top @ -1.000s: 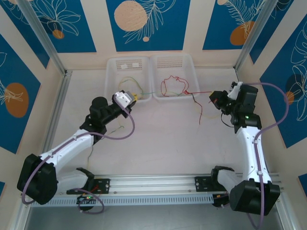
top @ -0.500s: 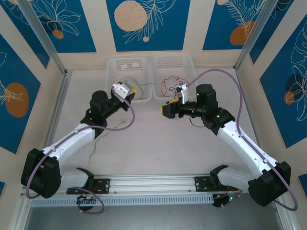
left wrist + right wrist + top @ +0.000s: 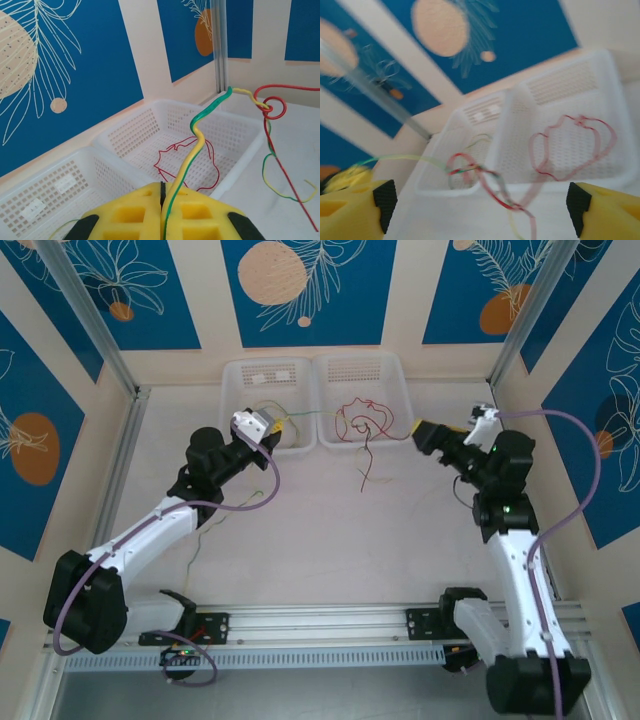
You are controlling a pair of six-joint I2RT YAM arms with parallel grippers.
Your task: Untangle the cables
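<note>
My left gripper (image 3: 270, 430) (image 3: 162, 192) hovers at the front of the left basket (image 3: 240, 375), shut on a yellow-green cable (image 3: 200, 135). That cable runs rightwards (image 3: 300, 417) and is looped with a red cable (image 3: 274, 107) at a knot. More red cable (image 3: 365, 420) curls in the right basket (image 3: 395, 375), and one strand hangs over its front rim onto the table (image 3: 366, 470). My right gripper (image 3: 420, 433) (image 3: 480, 210) is open just right of that basket, facing the blurred red and yellow-green tangle (image 3: 470, 167), with nothing between its fingers.
The two white mesh baskets stand side by side against the back wall. A thin pale wire (image 3: 203, 532) lies on the table beside the left arm. Metal posts (image 3: 110, 350) frame the corners, and a rail (image 3: 320, 625) runs along the near edge.
The right gripper was shut on the stretched red cable. It swung in to the centre and back right, and its jaws came open. The red strand now hangs slack. The left gripper barely moved.
</note>
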